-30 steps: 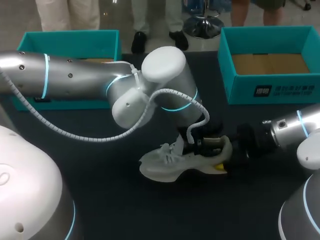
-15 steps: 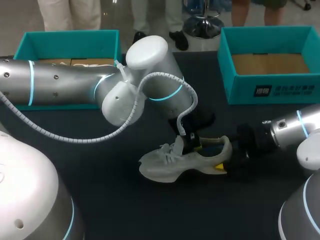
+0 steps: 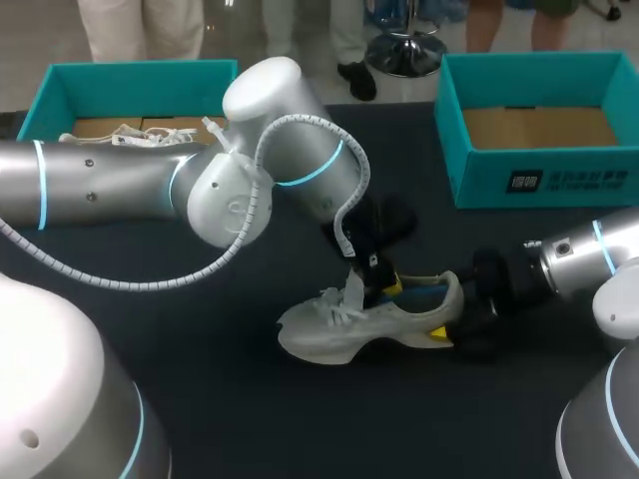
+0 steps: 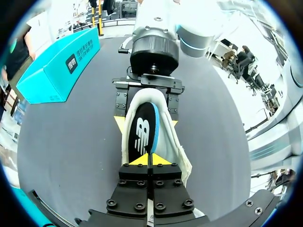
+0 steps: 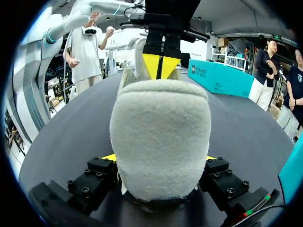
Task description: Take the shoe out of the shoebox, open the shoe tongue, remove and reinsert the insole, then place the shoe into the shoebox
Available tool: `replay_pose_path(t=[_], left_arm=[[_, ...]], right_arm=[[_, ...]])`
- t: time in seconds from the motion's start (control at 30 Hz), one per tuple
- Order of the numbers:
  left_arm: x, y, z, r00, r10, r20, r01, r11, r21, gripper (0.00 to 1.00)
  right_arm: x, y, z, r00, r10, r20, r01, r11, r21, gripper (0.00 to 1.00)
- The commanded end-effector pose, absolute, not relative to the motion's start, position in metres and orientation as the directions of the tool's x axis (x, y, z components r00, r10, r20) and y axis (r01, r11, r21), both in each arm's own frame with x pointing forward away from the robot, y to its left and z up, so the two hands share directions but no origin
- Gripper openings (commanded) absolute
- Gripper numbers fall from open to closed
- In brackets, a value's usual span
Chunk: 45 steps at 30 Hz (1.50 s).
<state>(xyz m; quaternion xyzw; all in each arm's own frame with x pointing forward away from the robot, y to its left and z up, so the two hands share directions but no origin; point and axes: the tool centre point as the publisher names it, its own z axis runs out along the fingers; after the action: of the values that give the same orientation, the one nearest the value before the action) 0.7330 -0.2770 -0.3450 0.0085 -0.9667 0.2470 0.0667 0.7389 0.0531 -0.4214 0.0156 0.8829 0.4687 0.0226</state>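
A white shoe (image 3: 334, 327) stands on its sole on the dark table, toe toward my left. My right gripper (image 3: 451, 317) is shut on its heel (image 5: 161, 137), one yellow tip on each side. My left gripper (image 3: 378, 287) hangs over the shoe's opening beside the raised tongue. In the left wrist view its fingers (image 4: 148, 163) are shut on the front end of the black, blue-edged insole (image 4: 141, 132), which is tilted up inside the shoe (image 4: 179, 149). The right gripper (image 4: 146, 124) shows behind the heel. From the right wrist, the left gripper (image 5: 162, 66) stands shut beyond the heel.
A teal shoebox (image 3: 140, 70) at the back left holds another white shoe (image 3: 120, 135). A second teal shoebox (image 3: 479, 185) stands open at the back right. My left arm's big elbow spans the table's middle left.
My left arm has drawn back to the left and risen, its gripper sliding from the heel end of the opening toward the tongue. The shoe and my right gripper have stayed put.
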Motion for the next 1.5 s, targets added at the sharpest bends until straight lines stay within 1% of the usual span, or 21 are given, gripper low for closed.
replay_pose_path(t=[0.03, 0.33, 0.7, 1.5], left_arm=[[0.734, -0.268, -0.339, -0.989, 0.031, 0.146, -0.048, 0.861, -0.506, 0.00], [0.730, -0.270, -0.327, -0.982, 0.059, 0.179, -0.052, 0.827, -0.560, 0.00], [0.728, -0.257, -0.315, -0.976, 0.081, 0.201, -0.059, 0.792, -0.607, 0.00], [0.720, -0.290, -0.320, -0.959, 0.136, 0.250, -0.055, 0.775, -0.630, 0.00]], right_arm=[[0.737, 0.054, -0.421, -0.998, 0.050, -0.027, 0.006, 0.564, 0.826, 0.00], [0.737, 0.054, -0.421, -0.998, 0.050, -0.027, 0.006, 0.564, 0.826, 0.00], [0.737, 0.054, -0.421, -0.998, 0.050, -0.027, 0.006, 0.564, 0.826, 0.00], [0.737, 0.054, -0.421, -0.998, 0.050, -0.027, 0.006, 0.564, 0.826, 0.00]])
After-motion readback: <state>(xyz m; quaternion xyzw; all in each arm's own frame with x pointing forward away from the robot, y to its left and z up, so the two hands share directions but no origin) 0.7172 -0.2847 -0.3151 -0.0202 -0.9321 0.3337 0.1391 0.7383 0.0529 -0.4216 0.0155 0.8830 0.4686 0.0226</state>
